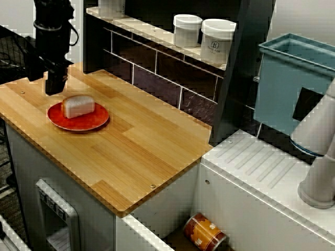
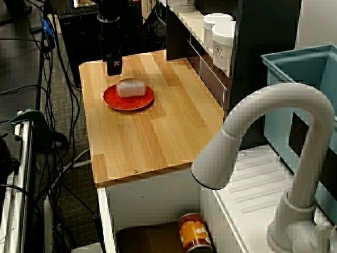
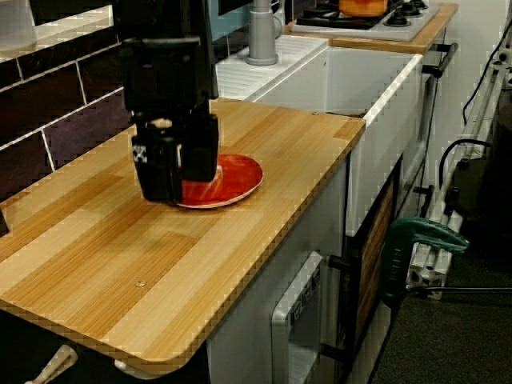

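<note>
A pale, loaf-shaped block [image 1: 78,105] [image 2: 131,87] lies on a red plate [image 1: 58,116] [image 2: 113,100] [image 3: 240,176] at the far left end of the wooden counter [image 1: 141,146]. My black gripper [image 1: 55,86] [image 2: 114,68] [image 3: 176,180] hangs just above the counter at the plate's outer edge, beside the block and holding nothing. From the counter's end view the gripper hides nearly all of the block. The gripper's fingers are open.
Two white jars [image 1: 187,30] [image 1: 217,41] stand on the shelf above the tiled back wall. A teal bin [image 1: 293,83] and a white faucet [image 2: 274,132] are at the sink side. An orange can [image 1: 205,232] lies in the basin.
</note>
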Action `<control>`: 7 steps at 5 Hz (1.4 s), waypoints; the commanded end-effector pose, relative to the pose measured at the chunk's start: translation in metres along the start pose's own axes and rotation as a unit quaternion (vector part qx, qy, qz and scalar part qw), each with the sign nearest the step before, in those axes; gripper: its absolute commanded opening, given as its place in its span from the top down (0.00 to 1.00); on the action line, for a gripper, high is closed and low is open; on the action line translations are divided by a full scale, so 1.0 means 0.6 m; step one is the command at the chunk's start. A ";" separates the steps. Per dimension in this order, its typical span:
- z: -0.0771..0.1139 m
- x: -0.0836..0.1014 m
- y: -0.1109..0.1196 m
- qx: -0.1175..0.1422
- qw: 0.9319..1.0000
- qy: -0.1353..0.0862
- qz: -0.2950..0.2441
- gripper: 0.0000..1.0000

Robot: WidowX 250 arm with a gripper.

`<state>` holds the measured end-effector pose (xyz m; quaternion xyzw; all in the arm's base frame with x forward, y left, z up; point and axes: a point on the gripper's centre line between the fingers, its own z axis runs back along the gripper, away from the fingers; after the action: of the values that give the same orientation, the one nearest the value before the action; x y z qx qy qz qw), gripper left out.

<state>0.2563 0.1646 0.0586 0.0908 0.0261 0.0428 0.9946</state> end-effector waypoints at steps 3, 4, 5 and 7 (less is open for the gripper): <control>-0.004 0.032 0.027 0.010 1.000 -0.025 -0.011 0.00; -0.003 0.030 0.012 0.011 0.999 -0.024 -0.020 0.00; 0.004 0.033 -0.010 -0.003 0.999 -0.017 -0.028 0.00; 0.037 0.040 -0.091 -0.042 0.997 -0.013 -0.064 0.00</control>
<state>0.2928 0.1116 0.0420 0.0329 0.0553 -0.0204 0.9977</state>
